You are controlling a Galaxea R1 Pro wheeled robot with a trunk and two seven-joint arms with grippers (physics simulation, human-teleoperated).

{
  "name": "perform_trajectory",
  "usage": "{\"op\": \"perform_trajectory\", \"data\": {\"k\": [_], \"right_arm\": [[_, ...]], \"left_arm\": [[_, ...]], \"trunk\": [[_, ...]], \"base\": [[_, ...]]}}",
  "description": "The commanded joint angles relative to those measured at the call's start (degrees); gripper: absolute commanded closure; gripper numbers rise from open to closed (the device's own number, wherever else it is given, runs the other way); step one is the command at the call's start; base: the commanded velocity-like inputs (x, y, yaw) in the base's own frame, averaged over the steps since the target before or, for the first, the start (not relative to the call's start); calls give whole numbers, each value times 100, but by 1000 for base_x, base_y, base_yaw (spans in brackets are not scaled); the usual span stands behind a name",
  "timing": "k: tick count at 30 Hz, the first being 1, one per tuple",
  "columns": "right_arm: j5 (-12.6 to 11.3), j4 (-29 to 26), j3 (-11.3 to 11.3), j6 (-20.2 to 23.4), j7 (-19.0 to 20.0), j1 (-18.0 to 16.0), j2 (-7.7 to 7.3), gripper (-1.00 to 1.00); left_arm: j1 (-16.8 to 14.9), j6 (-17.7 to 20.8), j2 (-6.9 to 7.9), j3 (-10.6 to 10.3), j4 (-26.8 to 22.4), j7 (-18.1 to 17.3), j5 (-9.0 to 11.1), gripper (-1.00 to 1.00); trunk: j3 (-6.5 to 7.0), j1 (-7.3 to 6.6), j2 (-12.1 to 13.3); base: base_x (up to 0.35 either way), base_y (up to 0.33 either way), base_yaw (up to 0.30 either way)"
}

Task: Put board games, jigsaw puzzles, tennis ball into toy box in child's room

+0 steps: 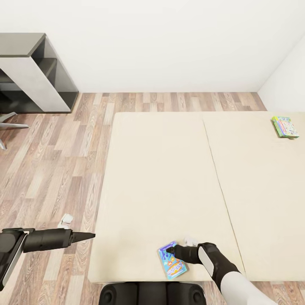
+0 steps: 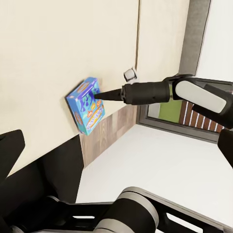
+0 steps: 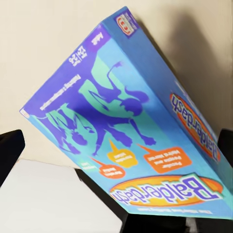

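The floor (image 1: 55, 169) is wood plank, running under a white wall at the far side. The bed (image 1: 169, 178), a broad cream mattress in two panels with a seam down the middle, takes up most of the head view. A grey shelf unit (image 1: 38, 76) stands against the wall at far left, with part of a chair base (image 1: 10, 120) just in front of it.

The right arm (image 1: 228, 271) reaches in from the lower right over the near edge of the bed. The right gripper (image 1: 171, 253) sits at the blue box (image 1: 171, 259), a Balderdash board game lying near the bed's front edge. In the left wrist view that gripper's dark tip touches the box (image 2: 86, 106), which looks tipped up off the mattress. In the right wrist view the box (image 3: 131, 131) lies close across the space between the two dark fingers (image 3: 9, 150) at either side; whether they press on it I cannot tell.

The left arm (image 1: 38, 240) stretches out level over the floor, left of the bed. The left gripper (image 1: 87, 236) has its fingers wide apart, holding nothing.

A second board game, the green box (image 1: 285, 127), lies flat at the bed's far right edge, well apart from the blue one.

A small white part is mounted on the left arm's wrist; I cannot tell what it is.
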Motion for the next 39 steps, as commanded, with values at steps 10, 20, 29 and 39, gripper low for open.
{"op": "perform_trajectory", "data": {"k": [10,20,29,39], "right_arm": [[2,0,-49,90,-34,-1,6,-100],[9,1,-49,86,-36,-1,6,-100],[9,1,-51,85,-36,-1,6,-100],[12,1,-50,85,-36,-1,6,-100]], "left_arm": [[-2,60,2,2,-1,-23,-3,-100],[-2,60,2,-1,-1,-21,-10,-100],[-2,60,2,-1,-1,-21,-7,-100],[-2,60,2,-1,-1,-23,-4,-100]], "trunk": [[-5,2,-6],[-5,2,-6],[-5,2,-6],[-5,2,-6]], "base": [[0,0,0],[0,36,0],[0,9,0],[0,0,0]]}}
